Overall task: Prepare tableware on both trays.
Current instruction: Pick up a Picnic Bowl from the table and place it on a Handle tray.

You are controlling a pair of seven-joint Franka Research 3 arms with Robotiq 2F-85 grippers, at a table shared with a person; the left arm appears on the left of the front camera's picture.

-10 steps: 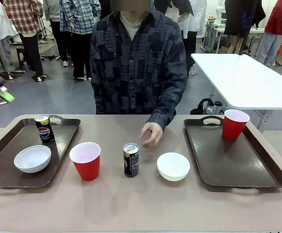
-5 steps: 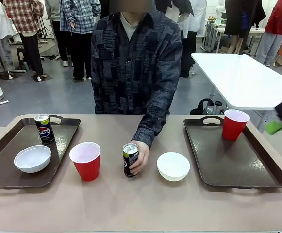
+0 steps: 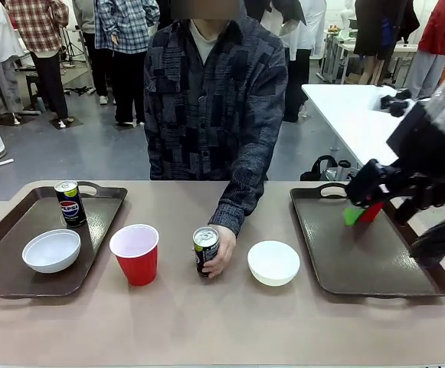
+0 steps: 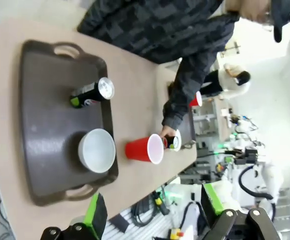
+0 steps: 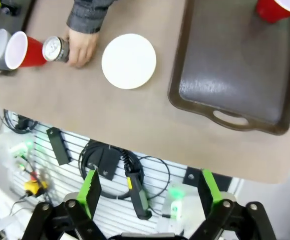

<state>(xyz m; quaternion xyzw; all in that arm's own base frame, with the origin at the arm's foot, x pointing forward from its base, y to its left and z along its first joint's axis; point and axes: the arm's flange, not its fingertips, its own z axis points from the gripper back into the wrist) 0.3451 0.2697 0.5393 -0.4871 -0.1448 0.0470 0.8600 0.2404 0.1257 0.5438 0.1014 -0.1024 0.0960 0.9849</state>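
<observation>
The left claw (image 4: 153, 209) was wide open and held nothing. The right claw (image 5: 149, 194) was wide open too, with nothing in it. It hung high up, short of the near end of the right dark brown plastic tray (image 3: 368, 261). One red plastic cup (image 5: 273, 9) stood on that tray, and from the front the claw hid part of it. The left dark brown plastic tray (image 3: 8, 230) held a small round white bowl (image 3: 51, 250) and a slim black soda can (image 3: 70, 203). On the beige table (image 3: 207, 322) between the trays stood another red cup (image 3: 135, 253), a second black can (image 3: 205, 249) with the person's hand (image 3: 222, 254) around it, and a second white bowl (image 3: 273, 262).
</observation>
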